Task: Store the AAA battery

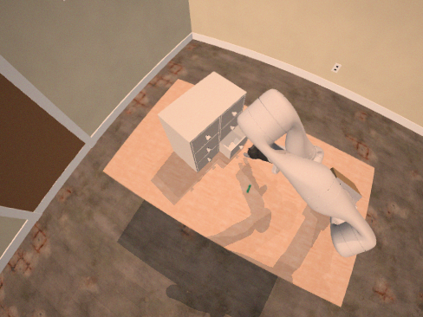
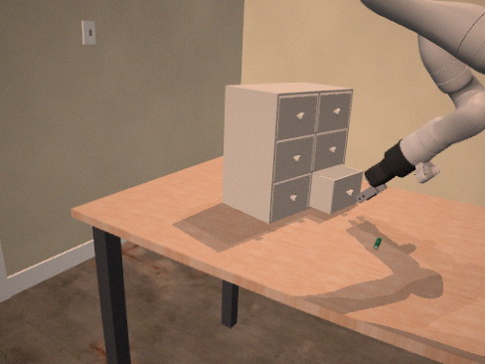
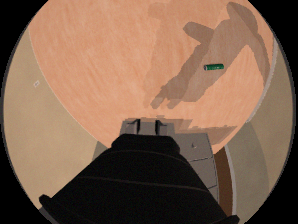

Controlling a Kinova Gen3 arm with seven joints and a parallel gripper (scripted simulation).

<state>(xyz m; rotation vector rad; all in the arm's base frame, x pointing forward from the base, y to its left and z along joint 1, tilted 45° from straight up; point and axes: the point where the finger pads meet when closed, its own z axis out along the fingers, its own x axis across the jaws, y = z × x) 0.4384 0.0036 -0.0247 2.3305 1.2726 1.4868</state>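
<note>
A white chest (image 1: 201, 106) (image 2: 249, 149) with grey drawer fronts stands upright on the table. Its lower right drawer (image 1: 227, 150) (image 2: 322, 194) is pulled partly out; the other drawers look pushed in. The open drawer's contents are too small to identify. A green AAA battery (image 1: 249, 188) (image 2: 378, 243) (image 3: 214, 67) lies on the table in front of the chest. My gripper (image 1: 245, 155) (image 2: 359, 198) (image 3: 147, 124) is open, tilted down toward the chest, with its fingertips close by the open drawer's knob (image 2: 350, 192). I cannot tell whether they touch it.
A brown and grey object (image 1: 348, 181) stands near the table's right edge in the top view, partly hidden behind the arm. The arm reaches over the table (image 1: 217, 214) (image 2: 298, 264) from the right. The chest stands near the table's far left end.
</note>
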